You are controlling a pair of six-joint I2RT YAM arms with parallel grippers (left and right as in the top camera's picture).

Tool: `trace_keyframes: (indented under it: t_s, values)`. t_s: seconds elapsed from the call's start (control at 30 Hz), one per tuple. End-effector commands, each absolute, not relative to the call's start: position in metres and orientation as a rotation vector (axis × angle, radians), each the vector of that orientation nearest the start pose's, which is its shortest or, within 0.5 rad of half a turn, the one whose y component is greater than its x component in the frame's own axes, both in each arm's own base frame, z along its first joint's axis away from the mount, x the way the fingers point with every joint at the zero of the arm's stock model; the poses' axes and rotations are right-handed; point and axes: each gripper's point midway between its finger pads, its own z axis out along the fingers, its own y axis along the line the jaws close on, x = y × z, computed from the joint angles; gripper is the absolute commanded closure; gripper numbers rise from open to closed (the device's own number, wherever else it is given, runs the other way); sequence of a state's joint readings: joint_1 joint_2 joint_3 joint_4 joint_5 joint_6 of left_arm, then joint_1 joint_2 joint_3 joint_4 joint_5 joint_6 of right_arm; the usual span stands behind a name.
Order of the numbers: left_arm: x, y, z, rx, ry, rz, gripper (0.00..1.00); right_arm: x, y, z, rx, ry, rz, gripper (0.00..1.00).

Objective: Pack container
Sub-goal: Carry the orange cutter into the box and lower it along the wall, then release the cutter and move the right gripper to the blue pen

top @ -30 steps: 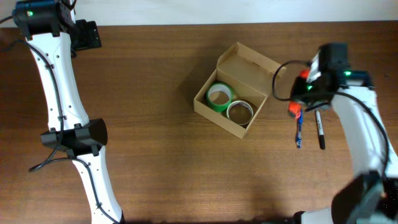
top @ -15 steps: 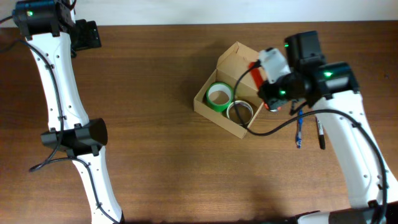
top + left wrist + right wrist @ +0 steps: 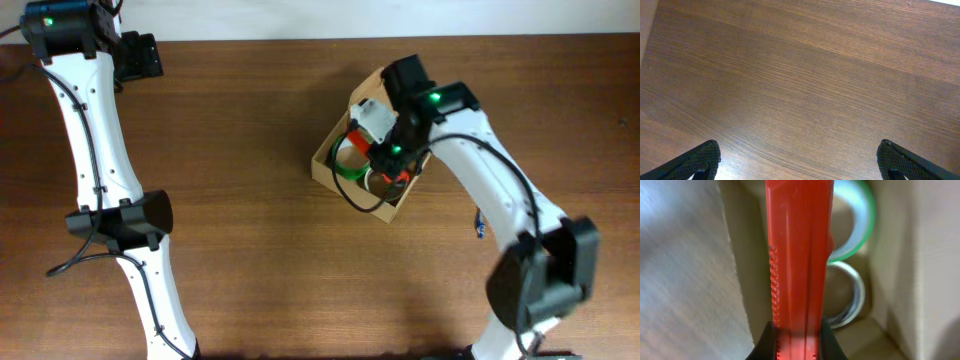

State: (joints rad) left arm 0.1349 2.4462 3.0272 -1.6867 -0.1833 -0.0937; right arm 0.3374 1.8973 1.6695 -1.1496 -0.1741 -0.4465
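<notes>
The right gripper (image 3: 796, 342) pinches a long red plastic tool (image 3: 800, 255) over the open tan-brown cardboard box (image 3: 895, 255) – standing mid-table, a green tape roll (image 3: 860, 225) and a clear tape roll (image 3: 852, 297) inside – while far off the left gripper (image 3: 797, 162) hangs with fingers spread wide, holding nothing, over the brown wooden table (image 3: 800, 75).

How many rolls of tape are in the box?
2. A green roll and a pale roll lie side by side inside the cardboard box. The red tool held in front covers part of the box, so something more could be hidden.
</notes>
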Motion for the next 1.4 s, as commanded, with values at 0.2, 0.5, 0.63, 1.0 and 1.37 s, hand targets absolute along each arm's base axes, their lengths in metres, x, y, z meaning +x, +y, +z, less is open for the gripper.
trace_keyframes:
  t_s: [0.2,0.5,0.63,1.0,1.37]
  values:
    - [0.494,0.098,0.253,-0.354,2.643,0.250,0.00,0.378,0.168,0.123,-1.139,2.727,0.248,0.94]
    - [0.494,0.098,0.253,-0.354,2.643,0.251,0.00,0.369,0.175,0.104,-1.238,2.751,0.316,0.94]
    - [0.494,0.098,0.253,-0.354,2.643,0.251,0.00,0.363,0.184,0.102,-1.326,2.717,0.337,0.94]
    - [0.494,0.098,0.253,-0.354,2.643,0.250,0.00,0.342,0.202,0.069,-1.490,2.760,0.376,0.96]
    - [0.494,0.098,0.253,-0.354,2.643,0.251,0.00,0.339,0.204,0.056,-1.512,2.788,0.384,0.94]
